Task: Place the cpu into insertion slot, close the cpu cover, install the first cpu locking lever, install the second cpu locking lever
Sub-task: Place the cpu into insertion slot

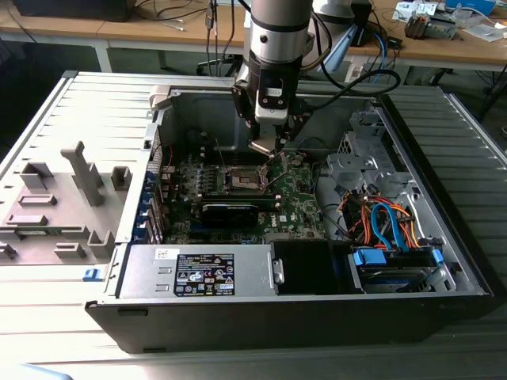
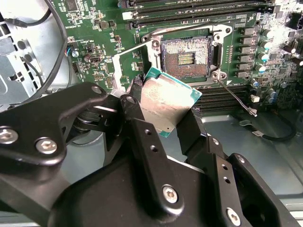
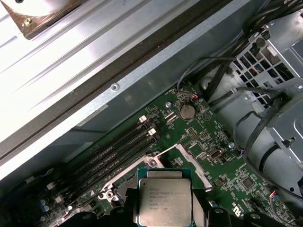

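My gripper (image 1: 266, 149) hangs inside the open computer case, shut on the cpu (image 2: 168, 100), a flat square chip with a silver top and green edge. Black fingers (image 2: 136, 111) clamp two opposite sides of the chip. In the first wrist view the cpu (image 3: 164, 201) faces the camera between the finger tips. The insertion slot (image 2: 186, 56) lies uncovered on the green board, a short way from the chip, with its dark centre showing. The cpu cover (image 2: 125, 52) stands swung open at one side of the slot. A thin locking lever (image 2: 235, 97) sticks out from the socket's corner.
A long black block (image 1: 230, 212) lies on the board near the socket (image 1: 244, 180). The power supply (image 1: 198, 273) fills the case's front. A drive cage with orange and blue cables (image 1: 388, 229) sits at the exterior view's right. Memory slots (image 2: 199, 7) run beside the socket.
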Tool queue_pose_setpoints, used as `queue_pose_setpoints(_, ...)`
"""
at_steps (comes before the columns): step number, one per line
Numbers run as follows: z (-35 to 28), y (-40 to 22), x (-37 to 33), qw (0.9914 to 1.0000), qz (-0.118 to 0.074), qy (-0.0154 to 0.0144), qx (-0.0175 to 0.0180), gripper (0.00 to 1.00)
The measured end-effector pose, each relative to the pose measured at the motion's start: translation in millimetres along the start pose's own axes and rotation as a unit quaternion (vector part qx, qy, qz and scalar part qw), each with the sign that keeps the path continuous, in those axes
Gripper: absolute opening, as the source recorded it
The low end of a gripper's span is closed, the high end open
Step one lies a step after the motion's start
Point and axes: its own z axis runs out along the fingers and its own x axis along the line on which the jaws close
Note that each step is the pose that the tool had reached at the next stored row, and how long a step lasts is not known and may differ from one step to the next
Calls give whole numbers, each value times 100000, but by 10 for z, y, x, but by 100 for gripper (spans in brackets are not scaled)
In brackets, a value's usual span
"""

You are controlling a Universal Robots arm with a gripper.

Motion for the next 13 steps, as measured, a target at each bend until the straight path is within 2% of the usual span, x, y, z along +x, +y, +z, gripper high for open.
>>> queue_pose_setpoints(13,3,0,0,99998,692,-49,-13,54)
